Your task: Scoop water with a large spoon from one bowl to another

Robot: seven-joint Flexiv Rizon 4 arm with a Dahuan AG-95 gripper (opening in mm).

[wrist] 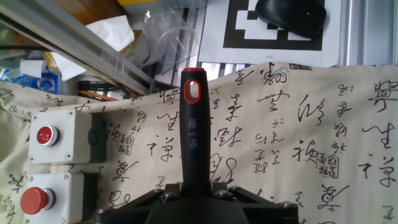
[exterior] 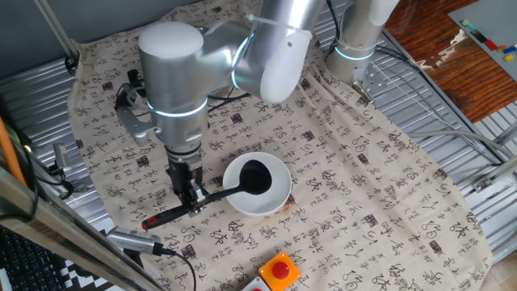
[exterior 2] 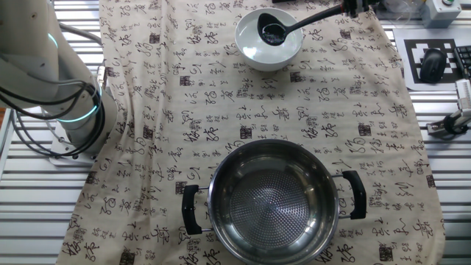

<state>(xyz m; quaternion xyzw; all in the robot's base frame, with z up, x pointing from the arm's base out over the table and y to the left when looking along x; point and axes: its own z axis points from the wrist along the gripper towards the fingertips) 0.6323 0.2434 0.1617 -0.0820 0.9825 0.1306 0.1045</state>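
Open cloth btwn white bowl (exterior 2: pixel 268 38) and steel bowl (exterior 2: pixel 273 202): nothing standing there, room to pass. Ladle (exterior: pixel 212 195) held up over white bowl, handle sticking out sideways, fingers (exterior: pixel 194 196) clamped on it. Two button boxes (wrist: pixel 53 165) sit near handle's red tip, on tabletop edge. Arm base (exterior 2: pixel 70 121) off to one side of steel bowl.
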